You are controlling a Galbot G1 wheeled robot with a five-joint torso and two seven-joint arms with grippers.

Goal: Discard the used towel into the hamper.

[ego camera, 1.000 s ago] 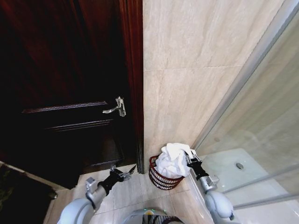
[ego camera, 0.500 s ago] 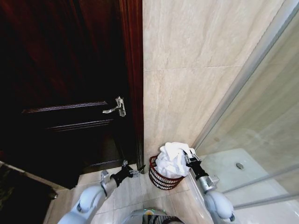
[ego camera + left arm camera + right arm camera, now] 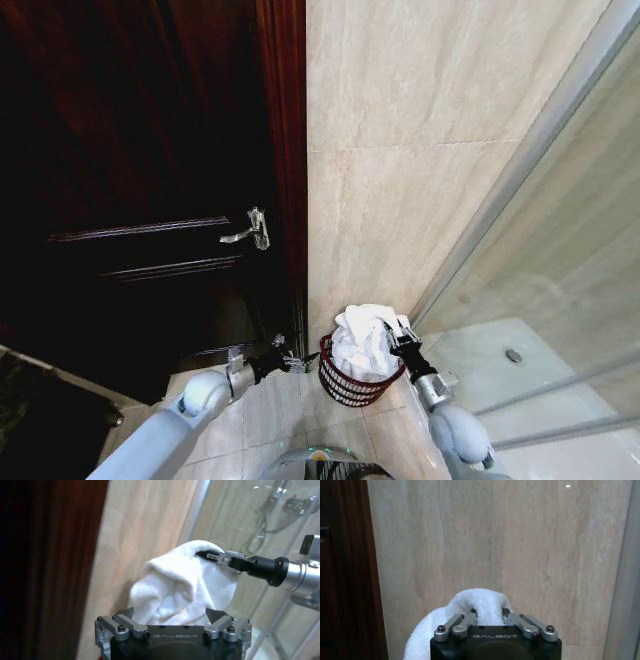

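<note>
- The white towel is bunched into a soft heap, its lower part down inside the hamper and its top folds piled above the rim. It is thick terry, crumpled, with one fold peaked up where it is held.
- The hamper is a low round basket of dark reddish-brown open weave, on the tiled floor at the foot of the beige wall, between the dark wooden door and the glass shower screen.
- The right gripper is clenched on the towel's upper fold at the side nearest the screen; in its own wrist view the cloth bulges up between its fingers.
- The left gripper hovers just beside the hamper on the door side, jaws spread and holding nothing, pointed at the towel.
- Judgement: the drop-off is not done yet. The next move calls for the left gripper to move in and grasp the towel too, while the right keeps its hold.
</note>
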